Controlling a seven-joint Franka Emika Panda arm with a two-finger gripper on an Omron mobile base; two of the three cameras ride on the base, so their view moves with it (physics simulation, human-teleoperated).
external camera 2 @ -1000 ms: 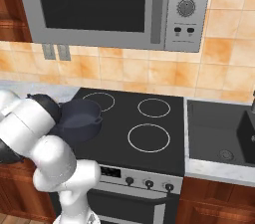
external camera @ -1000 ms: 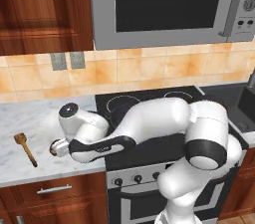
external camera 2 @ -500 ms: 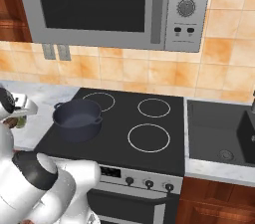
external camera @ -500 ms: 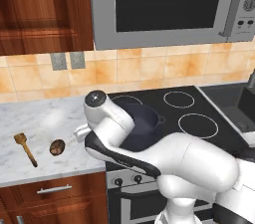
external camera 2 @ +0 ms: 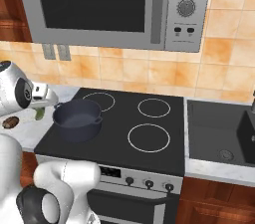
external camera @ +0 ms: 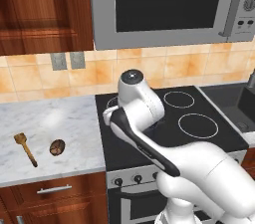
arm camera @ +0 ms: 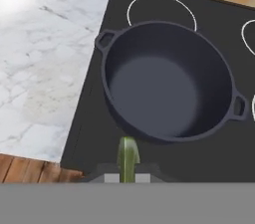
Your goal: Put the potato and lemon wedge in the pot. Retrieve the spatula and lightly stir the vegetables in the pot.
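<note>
My gripper (arm camera: 127, 174) is shut on the lemon wedge (arm camera: 127, 157), a green-yellow sliver standing up between the fingertips. It hangs just short of the near rim of the dark blue-grey pot (arm camera: 169, 83), which is empty and sits on the stove's front left burner. From the right base view the gripper (external camera 2: 40, 109) holds the lemon wedge (external camera 2: 39, 114) just left of the pot (external camera 2: 77, 118). The brown potato (external camera: 57, 147) lies on the marble counter, with the wooden spatula (external camera: 25, 148) to its left.
The black stove top (external camera 2: 149, 128) has three free burner rings. The marble counter (arm camera: 45, 58) lies left of the pot. A microwave (external camera 2: 99, 4) hangs above the stove, and a dark sink (external camera 2: 219, 133) lies to the right.
The arm has risen from the counter beside the potato and swung right toward the stove with the lemon wedge in its grip. The potato and spatula stay in place.
</note>
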